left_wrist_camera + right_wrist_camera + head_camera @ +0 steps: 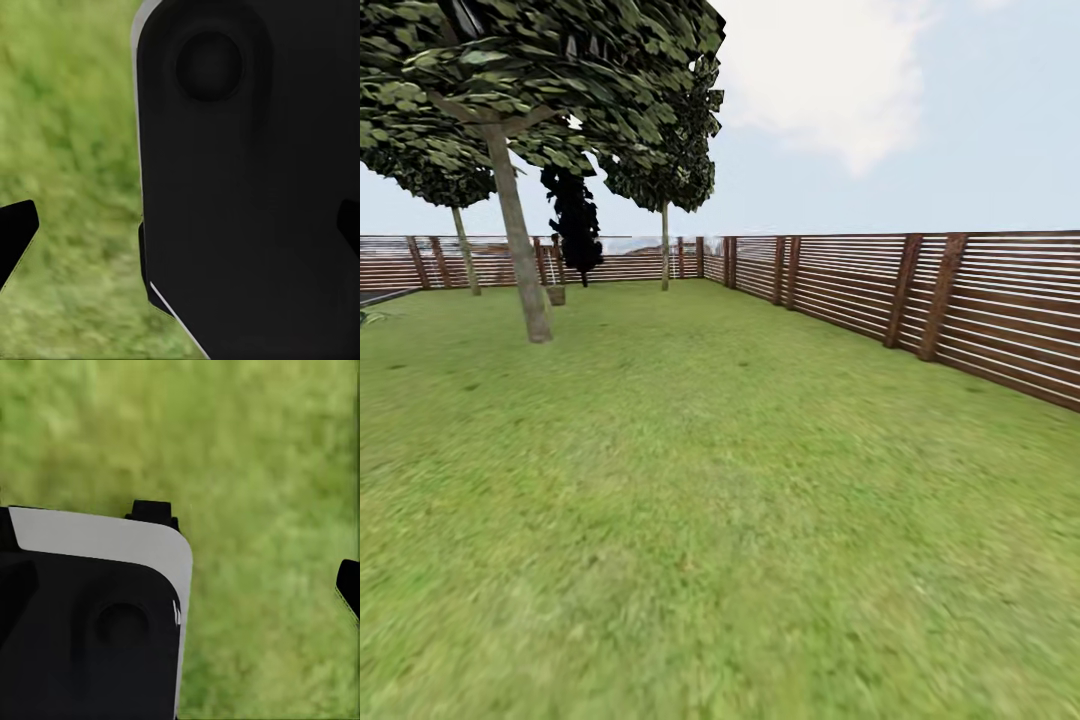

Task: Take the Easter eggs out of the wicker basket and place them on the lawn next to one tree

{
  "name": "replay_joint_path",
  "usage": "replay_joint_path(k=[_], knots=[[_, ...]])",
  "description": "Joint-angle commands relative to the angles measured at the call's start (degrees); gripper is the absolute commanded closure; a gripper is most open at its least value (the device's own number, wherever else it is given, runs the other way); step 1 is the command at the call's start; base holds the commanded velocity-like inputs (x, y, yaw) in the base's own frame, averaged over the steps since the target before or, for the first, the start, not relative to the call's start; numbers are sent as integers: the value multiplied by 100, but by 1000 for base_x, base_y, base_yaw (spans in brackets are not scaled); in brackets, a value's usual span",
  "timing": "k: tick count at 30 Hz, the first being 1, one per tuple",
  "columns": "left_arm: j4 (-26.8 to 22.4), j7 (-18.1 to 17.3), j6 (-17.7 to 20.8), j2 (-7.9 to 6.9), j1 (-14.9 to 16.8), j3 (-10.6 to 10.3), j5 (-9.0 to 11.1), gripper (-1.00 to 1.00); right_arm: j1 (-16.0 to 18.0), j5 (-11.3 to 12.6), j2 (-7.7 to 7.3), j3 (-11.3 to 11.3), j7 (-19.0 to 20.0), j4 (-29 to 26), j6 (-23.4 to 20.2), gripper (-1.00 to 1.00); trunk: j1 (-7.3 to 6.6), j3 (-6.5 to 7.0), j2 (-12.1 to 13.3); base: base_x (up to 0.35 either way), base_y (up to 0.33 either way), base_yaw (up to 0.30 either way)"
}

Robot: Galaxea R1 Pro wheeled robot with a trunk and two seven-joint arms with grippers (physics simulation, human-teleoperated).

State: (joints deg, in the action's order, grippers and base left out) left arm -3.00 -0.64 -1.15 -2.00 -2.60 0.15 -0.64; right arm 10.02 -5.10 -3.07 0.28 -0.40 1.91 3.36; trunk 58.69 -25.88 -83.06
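Observation:
In the head view the lawn (740, 520) stretches ahead to the garden fence (980, 310). The nearest tree (518, 250), with a pale trunk and leafy crown, stands ahead to the left. Just behind it on the grass sits a small brown tapered thing, probably the wicker basket (556, 295); it is too far off to be sure. The Easter eggs are out of view. In the left wrist view my left gripper (180, 229) is open, its black fingertips (16, 232) wide apart over blurred grass. My right gripper (180, 592) looks open too, with one fingertip (349, 589) at the picture's edge.
Two more pale-trunked trees (665, 245) (464, 250) and an all-black columnar tree (575, 225) stand near the far fence. The slatted fence runs along the right side and the back. A dark flat edge (382, 297) shows at far left. A black and white robot part (247, 187) (90, 615) blocks much of each wrist view.

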Motion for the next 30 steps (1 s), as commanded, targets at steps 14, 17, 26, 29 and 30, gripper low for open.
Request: replay_joint_path(k=[14, 17, 26, 29, 30], knots=[[-10, -7, -8, -2, -4, 2, -6, -100, 9, -56, -5, -1, -4, 20, 39, -100, 4, -5, -2, 339, 0, 0], [-9, -7, -8, -2, -4, 2, -6, -100, 9, -54, -3, -1, -4, 20, 37, -100, 4, -5, -2, 339, 0, 0], [-8, -7, -14, 5, -4, 2, -8, -100, 9, -58, -4, 1, -4, 20, 33, -100, 4, -5, -2, 334, 0, 0], [-8, -7, -22, 14, -4, 2, -13, -100, 9, -63, -12, 6, 13, 20, 33, -100, 4, -5, -2, 135, 0, 0], [-8, -7, -24, 15, -4, 2, -14, -100, 9, -77, -13, 8, 22, 20, 33, -100, 4, -5, -2, 42, 0, 0]])
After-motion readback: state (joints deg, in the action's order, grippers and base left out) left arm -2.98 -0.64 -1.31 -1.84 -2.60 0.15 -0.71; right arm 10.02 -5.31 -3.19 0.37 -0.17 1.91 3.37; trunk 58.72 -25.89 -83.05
